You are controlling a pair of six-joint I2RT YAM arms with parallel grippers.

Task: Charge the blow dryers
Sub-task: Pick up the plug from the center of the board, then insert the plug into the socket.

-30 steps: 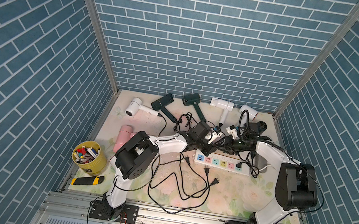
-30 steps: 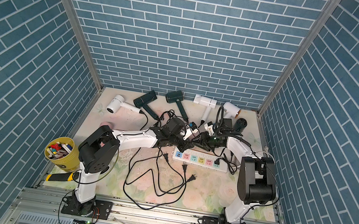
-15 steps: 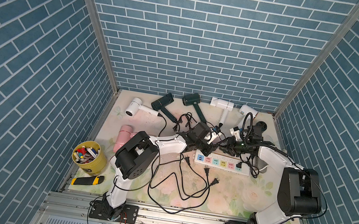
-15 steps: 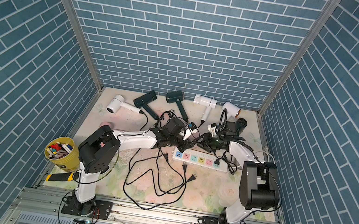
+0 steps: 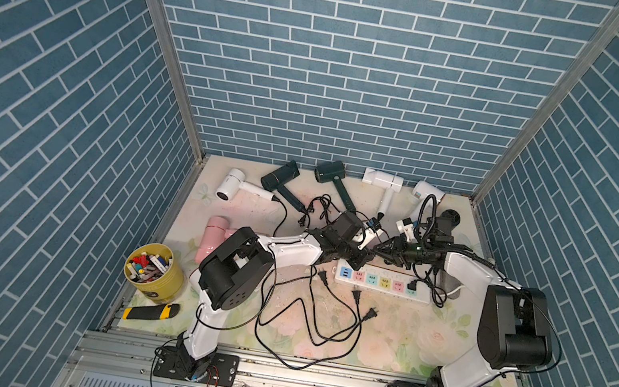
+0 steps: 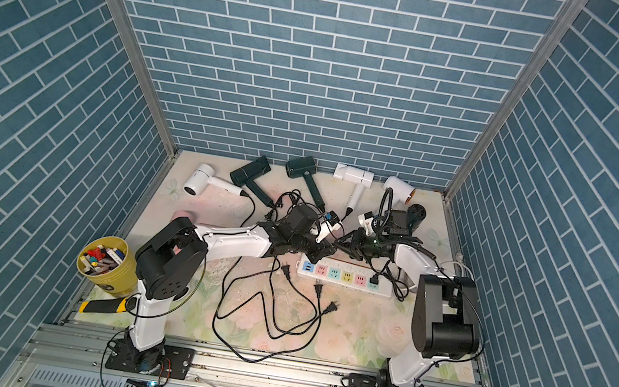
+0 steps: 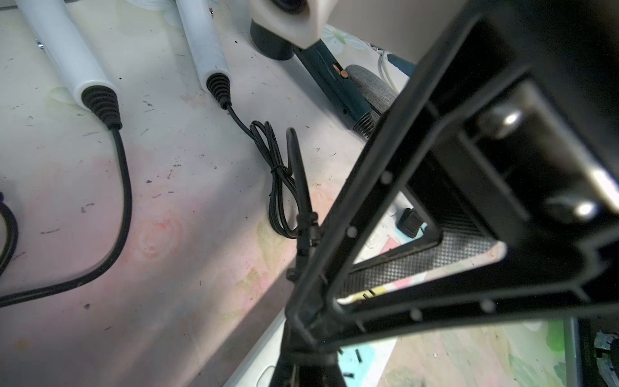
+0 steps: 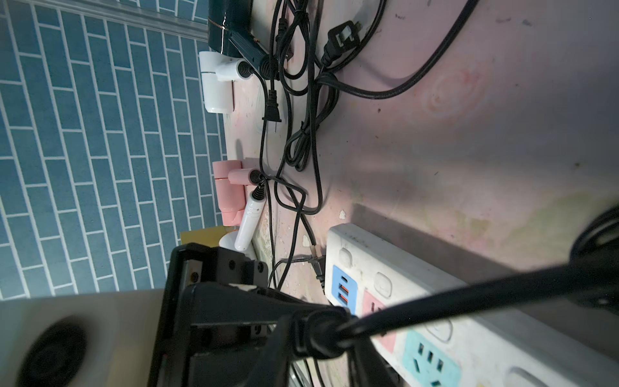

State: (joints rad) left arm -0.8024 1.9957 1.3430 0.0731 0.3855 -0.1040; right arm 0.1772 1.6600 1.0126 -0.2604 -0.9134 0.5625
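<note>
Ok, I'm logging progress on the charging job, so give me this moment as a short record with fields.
blow dryers: at least seven, all lying down
power strip: one black plug seated at its end
loose plugs: three, between strip and arm bases
left gripper: jaws shut on black cord
right gripper: close beside it, jaws unclear

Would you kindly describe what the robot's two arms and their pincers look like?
Both the left arm and the right arm have white links joined by bulky black motor housings, on black base plates. Black cables loop along them. The left pincer and right pincer are black, with triangular open-frame fingers.
</note>
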